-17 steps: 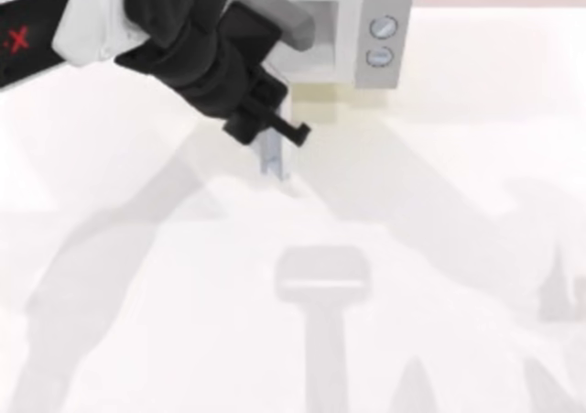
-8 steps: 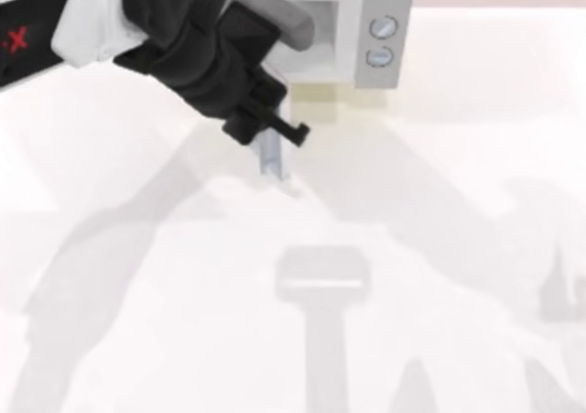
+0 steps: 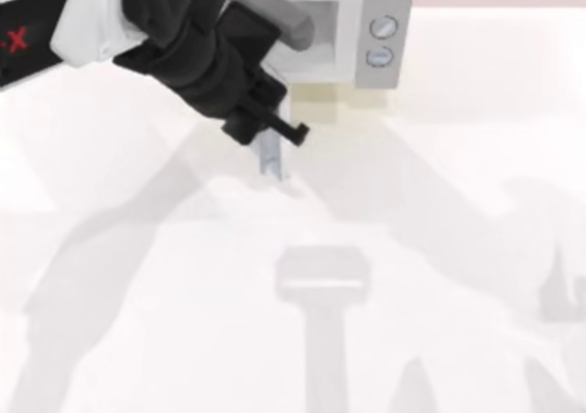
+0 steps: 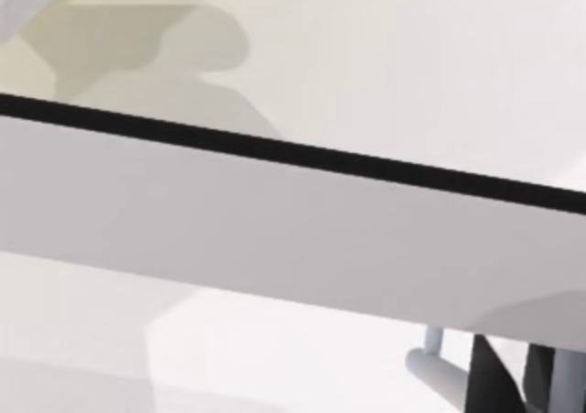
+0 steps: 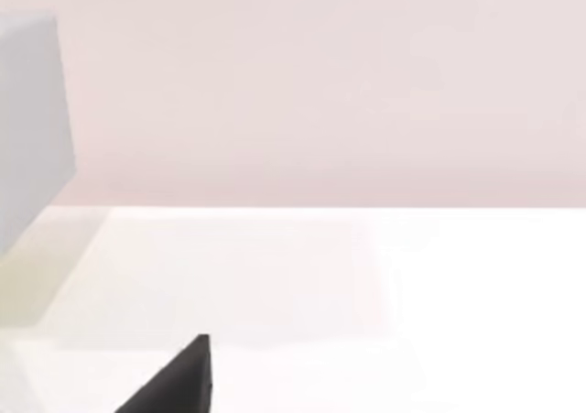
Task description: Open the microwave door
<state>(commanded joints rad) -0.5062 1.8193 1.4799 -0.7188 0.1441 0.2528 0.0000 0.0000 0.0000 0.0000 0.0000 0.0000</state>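
Observation:
The light-grey microwave (image 3: pixel 380 74) stands at the table's back edge, with two round knobs (image 3: pixel 382 28) on its right panel and its pale interior (image 3: pixel 316 28) showing. The microwave door (image 4: pixel 275 221) is swung outward and fills the left wrist view as a wide grey band with a dark edge. From above, only its lower tip with the pale bar handle (image 3: pixel 272 157) shows below my left arm. My left gripper (image 3: pixel 273 131) is in front of the opening, shut on that handle (image 4: pixel 439 376). A dark corner of my right gripper (image 5: pixel 179 385) shows only in the right wrist view.
The white table (image 3: pixel 439 248) stretches in front of the microwave, crossed by grey arm shadows. The microwave's grey side (image 5: pixel 32 129) is close by at the left edge of the right wrist view, before a pale pink wall (image 5: pixel 320 83).
My left arm has shifted very slightly to the left, still holding the door handle. Nothing else differs.

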